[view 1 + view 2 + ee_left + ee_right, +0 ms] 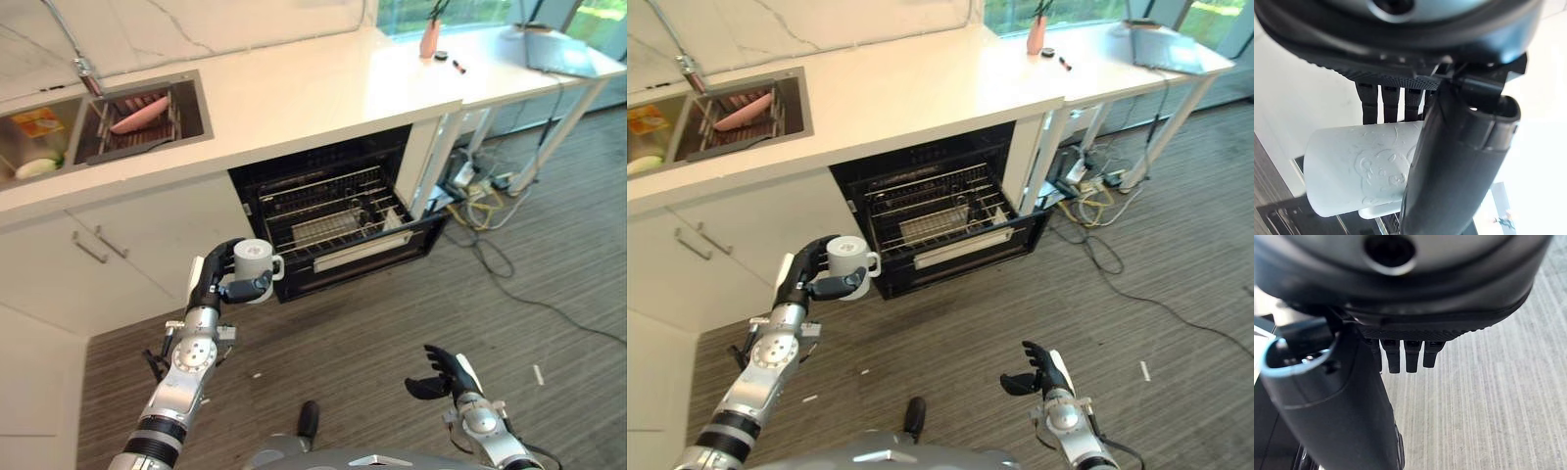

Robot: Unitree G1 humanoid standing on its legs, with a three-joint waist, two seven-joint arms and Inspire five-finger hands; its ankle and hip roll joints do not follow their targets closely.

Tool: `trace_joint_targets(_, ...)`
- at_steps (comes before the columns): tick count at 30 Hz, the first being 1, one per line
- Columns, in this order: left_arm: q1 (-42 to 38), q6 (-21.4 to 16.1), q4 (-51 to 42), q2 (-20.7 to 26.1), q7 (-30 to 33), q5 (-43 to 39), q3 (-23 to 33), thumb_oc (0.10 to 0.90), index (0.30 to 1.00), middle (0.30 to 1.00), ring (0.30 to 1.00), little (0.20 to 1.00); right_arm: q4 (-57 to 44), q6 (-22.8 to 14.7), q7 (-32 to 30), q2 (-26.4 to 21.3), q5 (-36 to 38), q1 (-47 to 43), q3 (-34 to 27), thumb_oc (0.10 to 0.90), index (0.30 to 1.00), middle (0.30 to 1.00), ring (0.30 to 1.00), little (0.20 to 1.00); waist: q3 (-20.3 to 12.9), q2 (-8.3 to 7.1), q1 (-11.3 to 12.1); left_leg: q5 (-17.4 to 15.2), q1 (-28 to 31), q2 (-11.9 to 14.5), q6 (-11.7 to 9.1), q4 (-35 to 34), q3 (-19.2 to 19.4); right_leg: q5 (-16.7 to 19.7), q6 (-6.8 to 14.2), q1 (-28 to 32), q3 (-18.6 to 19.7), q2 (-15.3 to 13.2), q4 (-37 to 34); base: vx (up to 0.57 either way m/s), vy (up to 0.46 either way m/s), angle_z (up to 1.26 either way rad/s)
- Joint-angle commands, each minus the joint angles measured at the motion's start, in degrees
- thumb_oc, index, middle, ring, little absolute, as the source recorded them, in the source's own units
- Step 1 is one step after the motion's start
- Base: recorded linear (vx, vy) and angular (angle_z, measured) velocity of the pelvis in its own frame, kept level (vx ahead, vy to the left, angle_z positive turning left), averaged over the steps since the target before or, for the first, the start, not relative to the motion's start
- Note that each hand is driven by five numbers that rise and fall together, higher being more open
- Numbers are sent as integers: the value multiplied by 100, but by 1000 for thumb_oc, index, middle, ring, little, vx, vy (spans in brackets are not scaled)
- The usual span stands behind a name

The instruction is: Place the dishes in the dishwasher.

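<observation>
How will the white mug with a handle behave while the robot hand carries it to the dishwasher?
The white mug with a handle looks rigid, probably ceramic, so it should keep its shape but could break if dropped on the floor. Its smooth, round wall may slip in the left robot hand, which wraps it from the side. It stands upright now, so tipping seems unlikely.

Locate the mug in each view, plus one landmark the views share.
Left eye view: mug left of centre, in the left hand.
Right eye view: mug further left, same grip.
Left wrist view: mug fills lower centre.
Right wrist view: not in it.
Shared landmark: open dishwasher rack.
</observation>
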Motion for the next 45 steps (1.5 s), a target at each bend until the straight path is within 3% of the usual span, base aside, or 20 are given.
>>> trace_joint_targets(1,-455,-717,-751,218,310,-119,638,400,300,300,300,300,-410,-319,-254,-348,-106,-351,-332,800,900,900,900,900,182,-175,11,-946,-171,971,-277,1079,504,554,786,-863,-4,-943,170,15,393,1)
trace_joint_targets(4,-560,-709,-685,301,314,-156,456,400,300,300,300,300,-356,-239,-511,-483,-285,-268,-527,800,900,900,900,900,158,-123,-109,-432,-310,1917,-416,948,592,344,972,-970,126,-1406,661,10,607,27)
trace_joint_targets(7,-582,-691,-701,368,315,-93,357,400,300,300,300,300,-345,-213,-638,-523,-309,-140,-681,800,900,900,900,900,132,-106,-207,-123,-318,2304,-568,1006,686,323,1067,-951,192,-1625,712,5,460,33)
trace_joint_targets(8,-609,-671,-718,374,296,-66,307,400,300,300,300,300,-378,-187,-670,-514,-325,-77,-748,800,900,900,900,900,120,-83,-236,-170,-311,2283,-643,1055,667,368,1101,-904,182,-1705,675,33,658,39)
trace_joint_targets(9,-641,-685,-771,410,234,-28,250,400,300,300,300,300,-397,-195,-685,-498,-296,-13,-863,800,900,900,900,900,48,-69,-281,-526,-264,2199,-745,1094,662,523,1181,-866,175,-1873,534,96,818,25)
trace_joint_targets(10,-790,-681,-804,474,156,97,72,400,300,300,300,300,-513,-181,-782,-426,-264,131,-1090,800,900,900,900,900,-28,-142,-336,-1119,-315,1880,-827,1326,658,1029,1331,-699,150,-2279,51,95,625,9)
trace_joint_targets(11,-797,-682,-800,477,158,98,62,400,300,300,300,300,-522,-176,-782,-420,-266,140,-1100,800,900,900,900,900,-30,-160,-335,-1150,-340,1851,-812,1376,653,1053,1348,-673,137,-2306,8,67,590,27)
trace_joint_targets(13,-803,-689,-856,573,169,197,62,400,300,300,300,300,-664,-193,-896,-333,-263,85,-1171,800,900,900,900,900,27,-291,-338,-1534,-394,1516,-680,1661,681,1993,1300,-883,275,-2602,-81,-24,453,64)
trace_joint_targets(14,-740,-680,-916,602,191,211,104,400,300,300,300,300,-834,-218,-946,-275,-249,20,-1168,800,900,900,900,900,73,-299,-261,-1618,-303,1504,-579,1666,914,2116,1210,-1065,133,-2592,0,-83,545,24)
trace_joint_targets(17,-612,-696,-1003,550,139,180,145,400,300,300,300,300,-1048,-335,-950,-236,-170,-173,-1101,800,900,900,900,900,66,-240,-157,-1535,-82,1302,-275,1408,1398,1456,1047,-1278,-430,-1998,591,-57,673,-81)
trace_joint_targets(18,-590,-681,-1054,489,101,216,129,400,300,300,300,300,-1302,-453,-967,-275,-20,-185,-1176,800,900,900,900,900,89,-225,-180,-1512,126,1053,-94,1213,1493,979,1011,-1405,-492,-1325,882,56,680,-81)
trace_joint_targets(19,-612,-657,-1072,485,87,262,108,400,300,300,300,300,-1449,-565,-950,-228,224,-190,-1232,800,900,900,900,900,75,-257,-193,-1535,241,929,-37,1114,1584,822,958,-1358,-634,-1080,765,41,474,-64)
trace_joint_targets(25,-819,-638,-1109,345,-37,306,102,400,300,300,300,300,-2223,-913,-854,-171,812,-196,-1443,800,900,900,900,900,57,-431,-373,-1815,793,488,179,843,1660,1116,888,-1659,-437,-286,-226,151,174,-2)
trace_joint_targets(30,-874,-743,-1129,253,-147,240,23,400,300,300,300,300,-3066,-1122,-821,-349,687,-50,-1687,800,900,900,900,900,-49,-460,-452,-1975,868,410,158,1066,1549,1326,838,-1313,-56,-279,-615,175,-13,18)
trace_joint_targets(36,-765,-790,-1148,141,-278,-44,85,400,300,300,300,300,-3894,-1309,-362,-448,953,26,-1632,800,900,900,900,900,-192,-393,-448,-1736,1028,722,-45,1598,1549,1146,658,-926,-20,-125,-564,199,-116,-6)
trace_joint_targets(37,-783,-803,-1142,123,-299,-109,78,400,300,300,300,300,-4108,-1374,-272,-481,1032,48,-1585,800,900,900,900,900,-115,-420,-434,-1350,770,838,-187,2432,1482,1033,535,-799,-15,-102,-505,141,-158,-12)
trace_joint_targets(39,-786,-803,-1140,124,-301,-111,78,400,300,300,300,300,-4114,-1371,-269,-479,1034,50,-1589,800,900,900,900,900,-113,-412,-450,-1377,715,853,-198,2517,1456,1030,526,-811,-34,-91,-496,37,-92,-8)
trace_joint_targets(41,-786,-815,-1151,100,-242,-165,89,400,300,300,300,300,-4279,-1387,-210,-579,1112,27,-1528,800,900,900,900,900,82,-476,-402,-962,66,864,-212,3817,1265,921,342,-675,-41,-121,-422,45,-124,-6)
trace_joint_targets(44,-794,-803,-1174,98,-246,-188,110,400,300,300,300,300,-4301,-1348,-170,-602,1144,15,-1497,800,900,900,900,900,105,-464,-380,-1022,-85,793,-144,3851,1192,887,335,-648,-12,-129,-417,62,2,-7)
trace_joint_targets(45,-668,-842,-1216,28,-272,-259,167,400,300,300,300,300,-4272,-1368,-31,-606,1306,-28,-1440,800,900,900,900,900,66,-454,-312,-1309,-183,771,-83,3118,1112,850,426,-542,59,-199,-508,187,121,-27)
